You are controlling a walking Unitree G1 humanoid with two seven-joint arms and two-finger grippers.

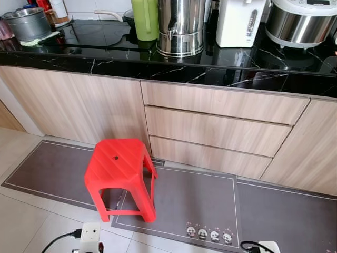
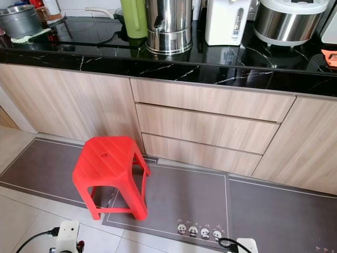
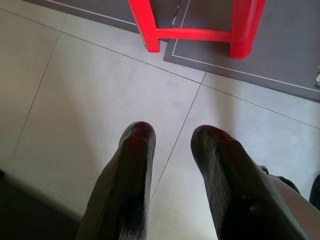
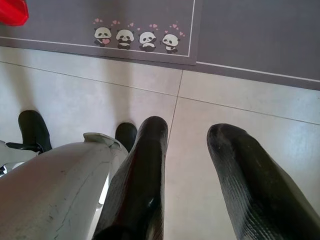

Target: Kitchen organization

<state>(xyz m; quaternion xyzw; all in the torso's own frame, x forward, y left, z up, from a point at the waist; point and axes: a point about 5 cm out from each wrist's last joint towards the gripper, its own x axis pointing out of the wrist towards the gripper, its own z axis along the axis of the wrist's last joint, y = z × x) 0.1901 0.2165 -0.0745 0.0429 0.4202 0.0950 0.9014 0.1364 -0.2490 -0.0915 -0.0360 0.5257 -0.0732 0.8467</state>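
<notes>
- You are facing a black marble table with light wood cabinet fronts and three drawers stacked below it.
- On the table, from your left: a steel pot on a green cloth, a green jug, a tall steel urn, a white water dispenser, and a rice cooker at the far right.
- A red plastic stool stands on the floor in front of the cabinets, its legs partly on a grey mat and just beside the lowest drawer's left end.
- The mat carries a row of small pandas near its front edge.
- Your left gripper hangs low over the pale floor tiles, fingers parted with a clear gap and holding nothing; the stool's legs are ahead of it.
- Your right gripper also hangs over the tiles, fingers spread apart and empty, with the panda edge of the mat ahead.
- Both grippers are well apart from the table and everything on it.
</notes>
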